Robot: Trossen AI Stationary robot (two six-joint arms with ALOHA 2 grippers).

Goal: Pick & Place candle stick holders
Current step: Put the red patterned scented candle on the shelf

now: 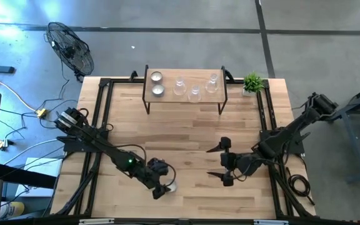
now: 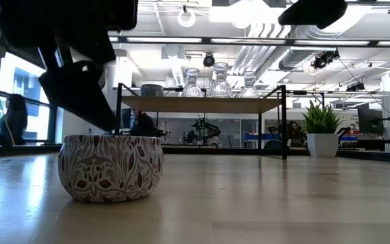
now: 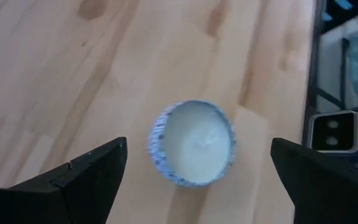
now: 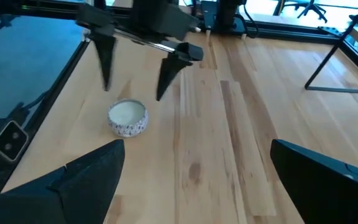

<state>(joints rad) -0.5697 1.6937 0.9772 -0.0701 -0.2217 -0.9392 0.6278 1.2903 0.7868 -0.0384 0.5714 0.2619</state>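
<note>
Left claw [image 1: 162, 187] hovers wide open over the patterned tealight cup [image 3: 193, 144] at six o'clock on the tabletop [image 1: 186, 128]. Right claw [image 1: 220, 164], at four o'clock, gapes wide, empty.

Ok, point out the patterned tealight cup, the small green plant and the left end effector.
patterned tealight cup [image 2: 111, 167]: low view, on its decorated side wall.
small green plant [image 1: 252, 82]: high view, on its leaves.
left end effector [image 4: 133, 65]: right wrist view, midway between its open fingertips.

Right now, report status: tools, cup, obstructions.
Left tool open, above tealight cup, not touching. Right tool open, mid-table, idle. Nothing blocking cup.
</note>
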